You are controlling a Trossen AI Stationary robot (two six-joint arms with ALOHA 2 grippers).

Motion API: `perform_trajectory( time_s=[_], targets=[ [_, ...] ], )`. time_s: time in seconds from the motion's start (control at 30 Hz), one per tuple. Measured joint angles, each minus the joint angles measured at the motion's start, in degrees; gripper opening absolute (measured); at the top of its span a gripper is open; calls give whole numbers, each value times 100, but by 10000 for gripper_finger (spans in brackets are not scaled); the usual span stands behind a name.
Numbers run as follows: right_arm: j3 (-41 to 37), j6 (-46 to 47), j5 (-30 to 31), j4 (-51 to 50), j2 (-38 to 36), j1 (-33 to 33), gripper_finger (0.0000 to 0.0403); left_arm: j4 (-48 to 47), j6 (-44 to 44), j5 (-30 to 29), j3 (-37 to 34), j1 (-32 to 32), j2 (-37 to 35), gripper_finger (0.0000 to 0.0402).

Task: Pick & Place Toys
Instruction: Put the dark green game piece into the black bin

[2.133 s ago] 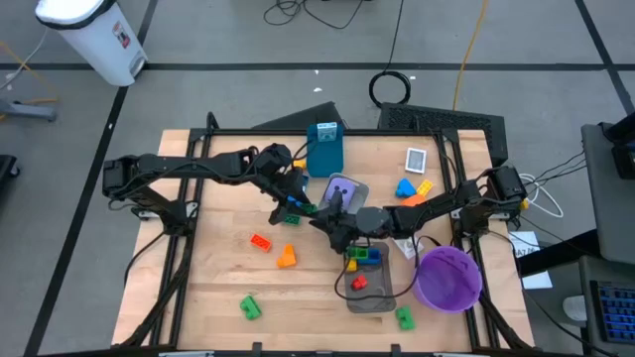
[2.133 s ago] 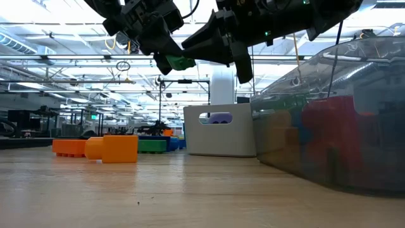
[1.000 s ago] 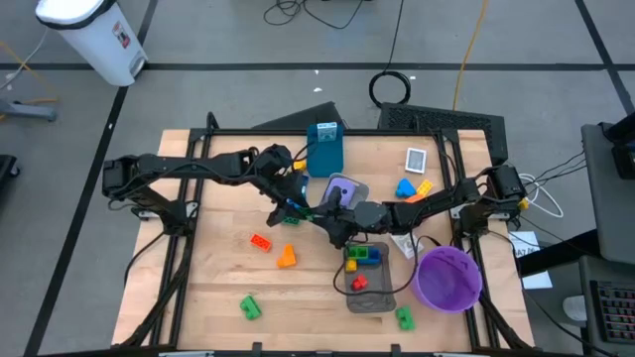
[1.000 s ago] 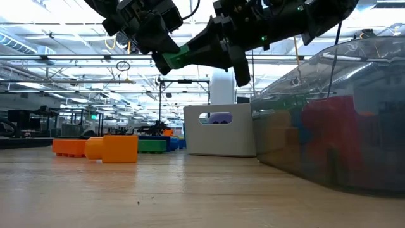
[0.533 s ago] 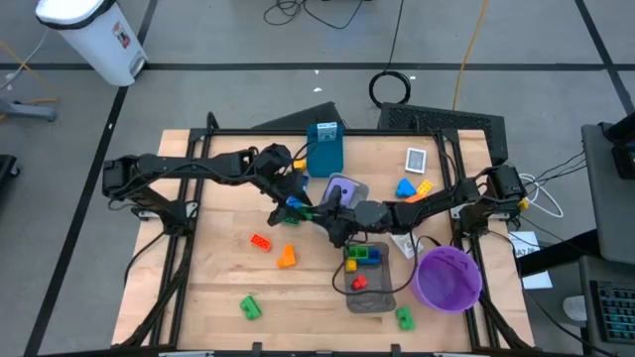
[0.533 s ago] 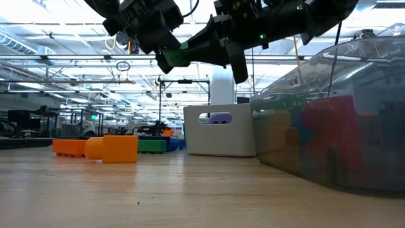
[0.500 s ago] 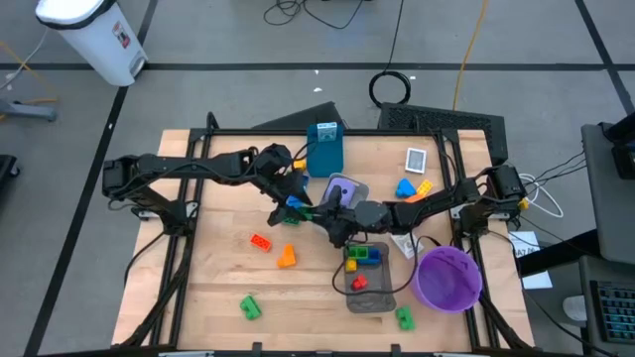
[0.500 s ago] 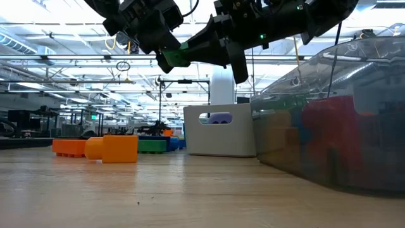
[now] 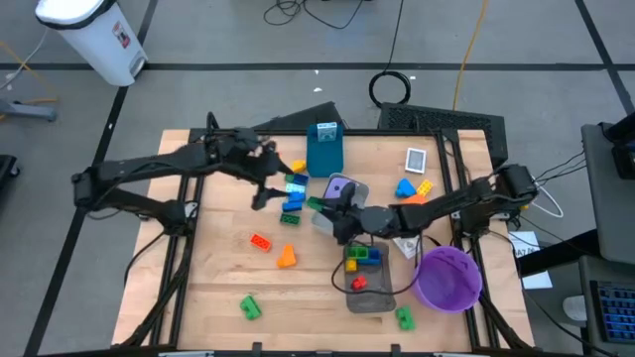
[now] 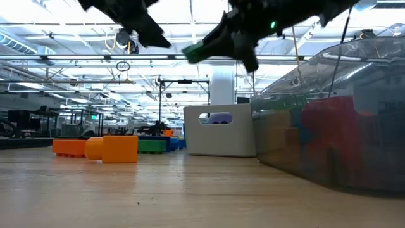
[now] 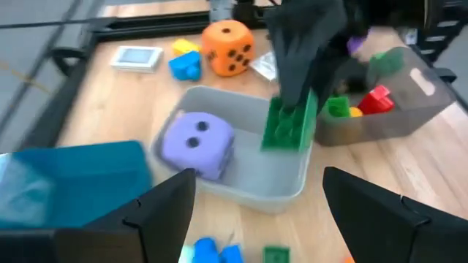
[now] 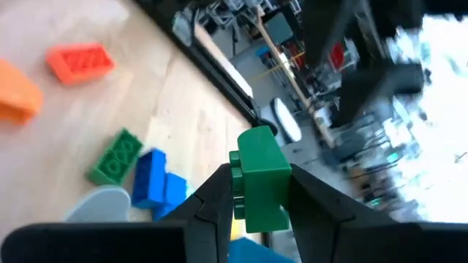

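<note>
My right gripper (image 9: 323, 210) is shut on a green brick (image 12: 259, 179) in the air over the table's middle, beside the grey tray (image 9: 353, 185) that holds the purple die (image 11: 197, 141). My left gripper (image 11: 259, 219) stands open and empty, up and to the left of the brick (image 9: 266, 186). Blue bricks (image 9: 293, 188), a green brick (image 9: 290, 219), a red brick (image 9: 260, 241) and an orange brick (image 9: 286, 258) lie flat on the wood. The orange die (image 11: 228, 47) rests to the right of the tray. My right gripper pinches the green brick by two opposite sides (image 12: 272, 191) between its two fingers (image 12: 219, 191). The fingers come nearly level from the table's right. The brick (image 10: 202, 48) sticks out past the fingertips, lifted clear of the table and the tray.
A second grey tray (image 9: 382, 296) with several bricks and a purple bowl (image 9: 448, 278) stand at the near right. A teal box (image 9: 324, 149) stands at the far middle, a white card (image 9: 417, 159) to its right. Green bricks (image 9: 249, 308) (image 9: 405, 317) lie near the front edge.
My left gripper has opened, let go of the green brick, and drawn back up toward the table's far left. The brick stays in my right gripper, which has moved up slightly with it and rolled.
</note>
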Motion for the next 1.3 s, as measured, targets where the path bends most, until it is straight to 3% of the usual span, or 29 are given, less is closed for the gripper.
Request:
perform_trajectory(
  time_s=[0.3,0.47,0.57,0.77,0.9,1.17,1.3],
  targets=[
    [2,2574,-43,-2314,-1429,135,95,-864,73,-236,-118,225,-1470,308],
    [2,3557,-67,-3789,-1900,393,96,-263,-218,-221,-953,118,-2116,308],
    [2,4199,-563,-4326,-2130,561,96,457,-439,-221,-1665,14,-2395,308],
    [2,5615,-1721,-4752,-2341,905,96,2013,-1013,-233,-2811,-191,-2539,308],
    [2,6565,-2289,-5134,-2339,1194,96,2478,-1341,-237,-3216,-334,-2538,308],
    [2,8118,-2322,-5774,-2330,1663,96,2534,-1679,-237,-3403,-568,-2504,308],
    [2,8437,-2265,-6447,-2171,1660,96,2536,-1713,-239,-3405,-695,-2484,308]
  ],
)
